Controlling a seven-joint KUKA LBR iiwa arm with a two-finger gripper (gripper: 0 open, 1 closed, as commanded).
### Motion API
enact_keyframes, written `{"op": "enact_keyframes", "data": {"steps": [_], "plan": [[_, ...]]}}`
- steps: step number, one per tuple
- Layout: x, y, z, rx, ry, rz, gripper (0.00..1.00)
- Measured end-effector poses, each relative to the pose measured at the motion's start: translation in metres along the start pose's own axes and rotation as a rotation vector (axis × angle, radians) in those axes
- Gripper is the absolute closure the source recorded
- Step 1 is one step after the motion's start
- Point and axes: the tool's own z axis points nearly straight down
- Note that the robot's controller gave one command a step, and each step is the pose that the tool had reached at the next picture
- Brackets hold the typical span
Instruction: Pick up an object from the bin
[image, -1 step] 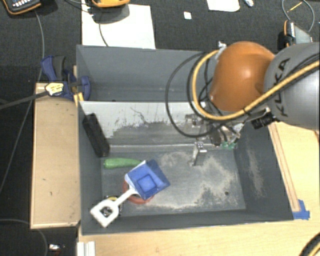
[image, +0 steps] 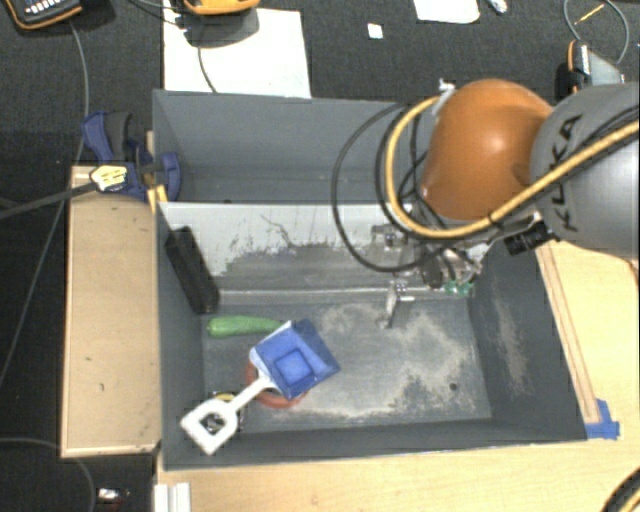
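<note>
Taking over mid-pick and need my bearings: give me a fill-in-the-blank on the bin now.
The black block lies along the bin's ____ wall.
The green thing lies between the block and the ____ scoop.
The gripper hangs to the view's ____ of the scoop.
Missing: left; blue; right.

One each: block (image: 190, 270), green pod (image: 243, 325), blue cup (image: 293, 362), white handle (image: 215, 420), red piece (image: 279, 399)

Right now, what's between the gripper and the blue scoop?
Nothing. In the camera view, only bare grey bin floor lies between the gripper and the blue scoop.
</note>
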Motion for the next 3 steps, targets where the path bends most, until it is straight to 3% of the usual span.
{"op": "enact_keyframes", "data": {"steps": [1,2,3], "plan": [[0.021,0.063,0.113,-0.001,-0.003,-0.173,0.00],[0.054,0.101,0.064,0.001,-0.013,-0.332,0.00],[0.025,0.140,0.123,-0.001,-0.006,-0.328,0.00]]}}
